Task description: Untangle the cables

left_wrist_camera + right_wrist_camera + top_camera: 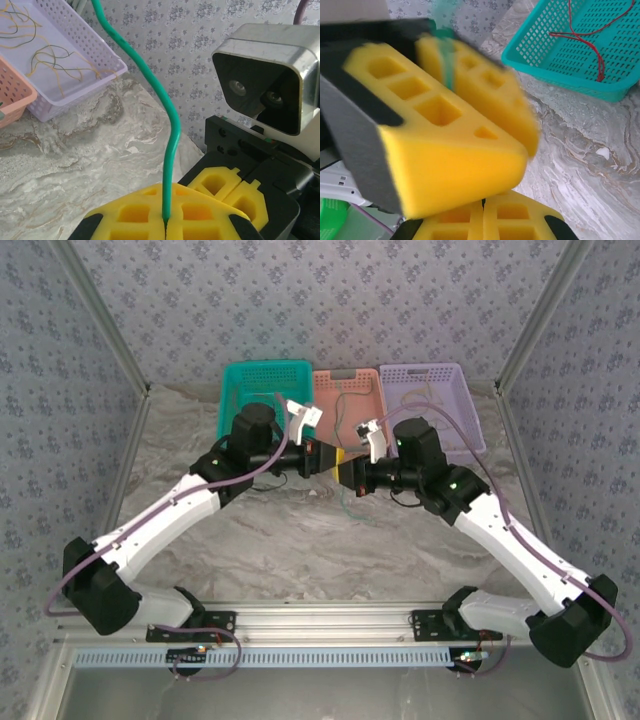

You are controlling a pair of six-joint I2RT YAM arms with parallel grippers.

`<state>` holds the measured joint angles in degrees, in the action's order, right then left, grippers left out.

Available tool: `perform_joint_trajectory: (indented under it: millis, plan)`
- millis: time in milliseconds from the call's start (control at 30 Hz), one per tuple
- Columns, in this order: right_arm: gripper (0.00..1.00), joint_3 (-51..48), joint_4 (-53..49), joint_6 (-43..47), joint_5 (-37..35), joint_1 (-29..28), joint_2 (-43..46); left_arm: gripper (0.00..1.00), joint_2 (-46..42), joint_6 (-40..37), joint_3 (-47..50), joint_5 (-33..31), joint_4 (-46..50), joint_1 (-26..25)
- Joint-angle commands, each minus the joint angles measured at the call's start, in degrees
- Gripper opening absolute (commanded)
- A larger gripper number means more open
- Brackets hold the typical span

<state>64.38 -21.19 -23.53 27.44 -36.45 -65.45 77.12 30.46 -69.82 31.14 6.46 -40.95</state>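
Left gripper (165, 220) starting to open around the green cable (172, 135) rising from between its pads, right gripper (482, 220) closed just beside, nothing seen in it; seemingly mid-extraction of one strand, next probably needing a carry ahead to the purple basket (80, 92).

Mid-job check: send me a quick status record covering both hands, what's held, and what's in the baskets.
left hand: just opening around the green cable, which rises up out of it
right hand: shut, close beside the left hand; can't tell if it holds anything
teal basket: one red cable inside
lavender basket: several loose thin wires, yellow and darker ones
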Motion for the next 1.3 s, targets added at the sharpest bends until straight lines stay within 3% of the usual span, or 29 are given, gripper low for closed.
perform_joint_trajectory:
  millis: [0,67,300,433,600,733,1000,1133,1267]
  plan:
    - [0.0,-0.7,0.2,-0.3,-1.1,0.7,0.8,0.57,-3.2,0.3,-1.6,-6.7,1.4,-0.3]
    - [0.0,-0.6,-0.5,-0.3,-1.3,1.5,0.4,0.66,-6.3,0.4,-0.1,-12.0,2.5,-0.3]
    - [0.0,4.5,-2.3,-0.6,-0.3,7.9,-6.5,0.68,-16.1,0.7,3.9,-29.8,13.6,-0.3]
    - [0.0,13.8,-4.1,0.1,0.1,12.6,-18.4,0.67,-20.8,1.5,9.6,-30.0,14.5,-1.1]
    - [0.0,27.4,-6.5,0.8,0.0,16.4,-35.6,0.67,-25.9,0.4,13.5,-35.5,18.7,-4.3]
    - [0.0,36.7,-8.1,0.9,-2.9,17.5,-47.3,0.67,-29.9,-1.4,14.8,-39.2,21.9,-4.4]
    - [0.0,51.9,-11.7,-0.5,-5.0,19.0,-63.6,0.68,-31.8,-3.6,11.8,-40.4,25.5,-4.0]
    - [0.19,56.9,-14.1,-0.5,-6.5,19.1,-67.8,0.68,-31.3,-3.7,11.5,-39.7,24.7,-3.5]
    - [0.44,55.0,-14.1,0.8,-9.2,19.3,-64.4,0.68,-30.7,-3.2,11.3,-39.3,24.7,-2.4]
